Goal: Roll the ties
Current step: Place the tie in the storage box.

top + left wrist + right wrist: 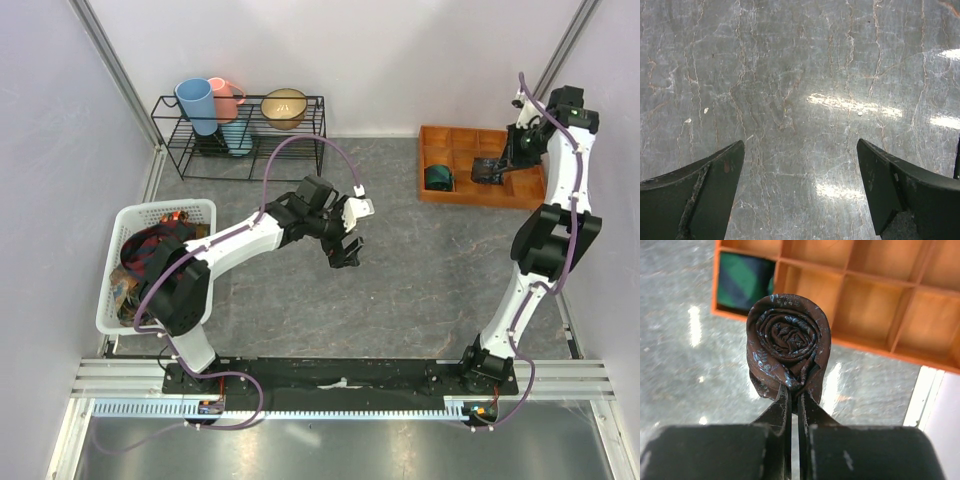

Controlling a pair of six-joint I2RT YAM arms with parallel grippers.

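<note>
A rolled maroon-brown tie is pinched at its lower edge by my right gripper, which is shut on it. In the top view that roll hangs over the orange divided tray at the back right. One compartment of the tray holds a rolled teal tie, seen green and navy in the right wrist view. Several loose ties lie heaped in the white basket on the left. My left gripper hovers mid-table, open, with only bare marble between its fingers.
A black wire rack at the back left carries a blue cup, a pink cup and a brown bowl. Grey walls close in both sides. Purple cables run along both arms.
</note>
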